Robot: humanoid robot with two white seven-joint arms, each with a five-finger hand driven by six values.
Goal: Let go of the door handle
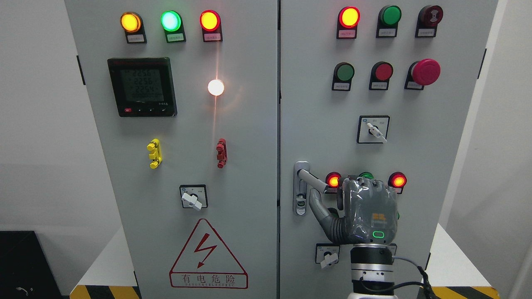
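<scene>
the right hand [365,211], low and right of the middle, has its fingers curled just beside the silver metal door handle [311,177] on the grey cabinet door [316,104], so next it must open them and pull away.

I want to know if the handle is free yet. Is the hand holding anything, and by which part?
It is not holding anything: the right hand is at the outer end of the door handle, and its fingers are curled just beside it.
</scene>
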